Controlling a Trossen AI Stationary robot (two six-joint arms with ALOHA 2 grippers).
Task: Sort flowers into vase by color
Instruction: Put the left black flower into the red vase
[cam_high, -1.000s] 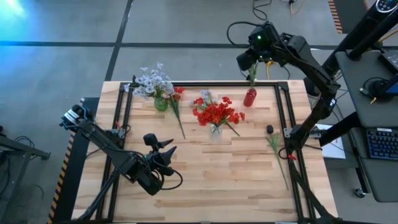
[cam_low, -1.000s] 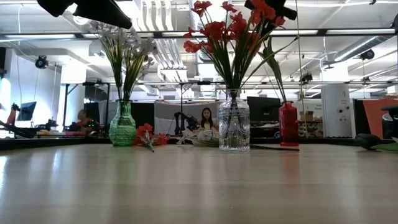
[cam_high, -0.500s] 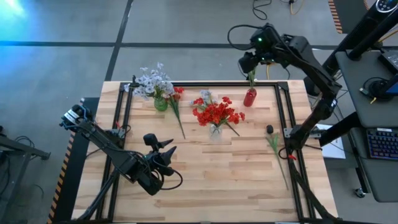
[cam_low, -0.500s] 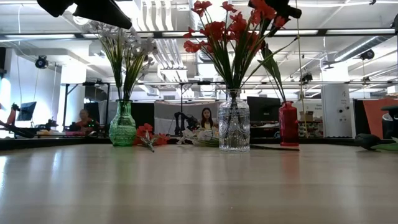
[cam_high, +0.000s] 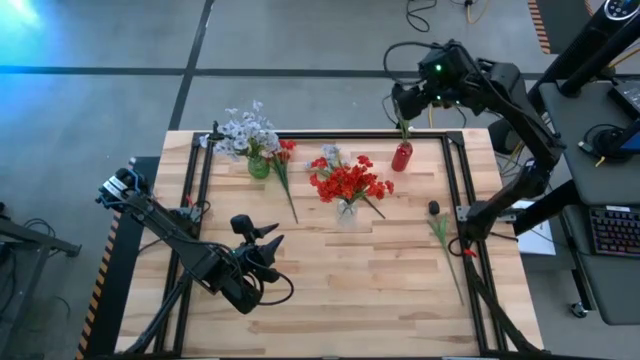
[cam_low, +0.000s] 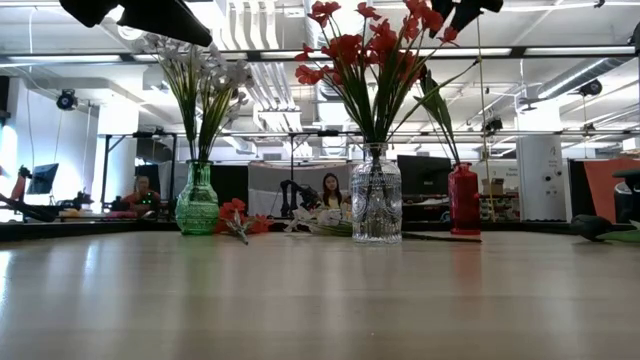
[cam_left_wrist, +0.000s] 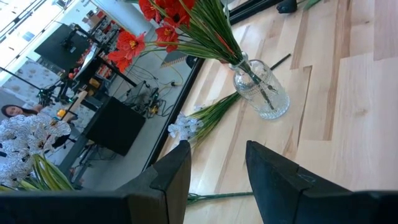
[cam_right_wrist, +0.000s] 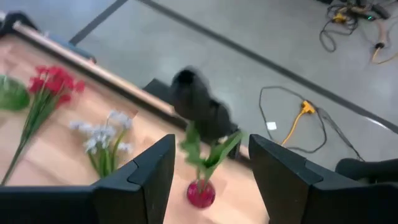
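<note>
right gripper (cam_right_wrist: 208, 180) spread above the red vase (cam_high: 402, 156), dark flower (cam_right_wrist: 200, 112) standing in it. left gripper (cam_left_wrist: 214, 180) spread, empty, waiting. could snag the blossom rising, tipping the vase.

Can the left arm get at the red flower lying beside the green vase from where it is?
Probably yes: the left gripper has bare table ahead, and the red flower lies flat beside the green vase.

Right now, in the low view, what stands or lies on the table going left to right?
Green vase with pale flowers → loose red flower lying flat → clear glass vase with red flowers → red vase with a dark flower's stem → dark blossom lying at the right edge.
</note>
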